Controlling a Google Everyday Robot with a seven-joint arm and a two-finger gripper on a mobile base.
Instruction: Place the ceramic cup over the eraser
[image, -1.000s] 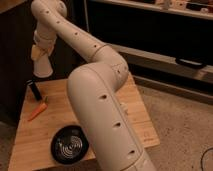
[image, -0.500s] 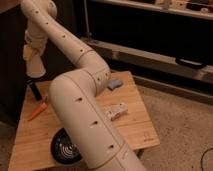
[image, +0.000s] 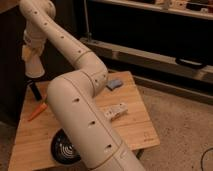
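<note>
The off-white ceramic cup (image: 34, 66) hangs in my gripper (image: 31, 52) at the far left, wide end down, above the table's back left corner. The gripper is shut on the cup's upper part. The black eraser (image: 35, 90) lies on the wooden table (image: 131, 131) well below the cup. My white arm runs from the bottom centre up and over to the gripper and hides much of the table's middle.
An orange stick (image: 37, 113) lies in front of the eraser. A black ridged bowl (image: 64, 150) sits at the front left, partly behind my arm. A blue block (image: 115, 83) and a white oblong object (image: 115, 111) lie on the right half.
The gripper with the cup has moved left, from right of the eraser to above it. The arm's elbow swung to the left. Little movement over the last half second.
</note>
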